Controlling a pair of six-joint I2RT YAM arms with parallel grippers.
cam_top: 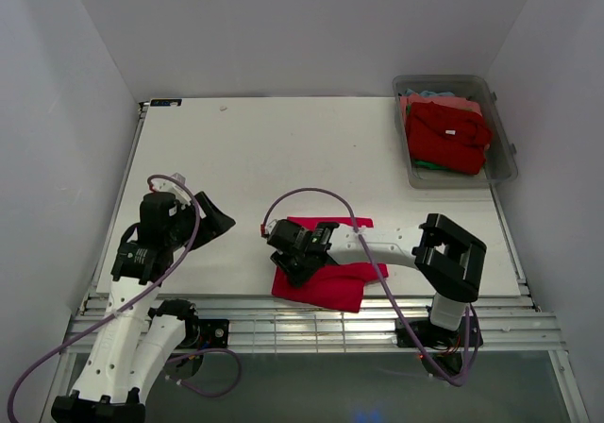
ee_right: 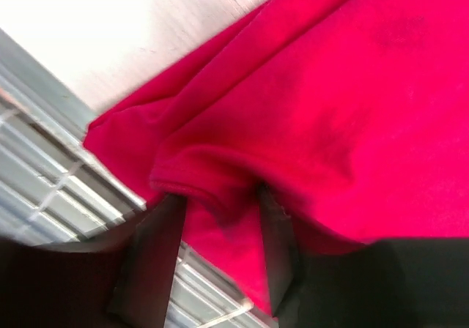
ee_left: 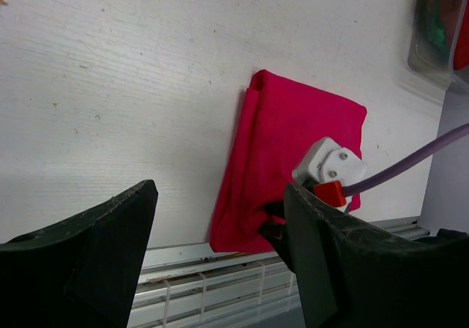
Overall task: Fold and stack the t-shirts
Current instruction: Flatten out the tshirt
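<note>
1. The slatted metal rail [cam_top: 274,324] along the table's near edge serves as the landmark here.
2. A folded crimson cloth t-shirt [cam_top: 330,286] lies flat just beyond the rail, with its near edge hanging over the slats. Seen from the left wrist, its longer side appears to run straight away from the rail.
3. The right gripper [ee_right: 218,196] sits at the shirt's rail-side corner. Its jaws are clenched on a bunched hem that fills the gap between them. That arm reaches across the shirt from the right.
4. A little farther from the rail, the left gripper [cam_top: 215,220] hangs with its jaws spread wide, grasping nothing. It is off the shirt's left side and apart from it.
5. The right arm is plainly nearer. Any lift or fold would likely start from that rail-side corner and travel away from the rail, along the shirt's length.
6. Farthest from the rail, at the table's far right corner, is a clear plastic bin [cam_top: 500,130] holding loose red t-shirts [cam_top: 445,135] and other colours.
</note>
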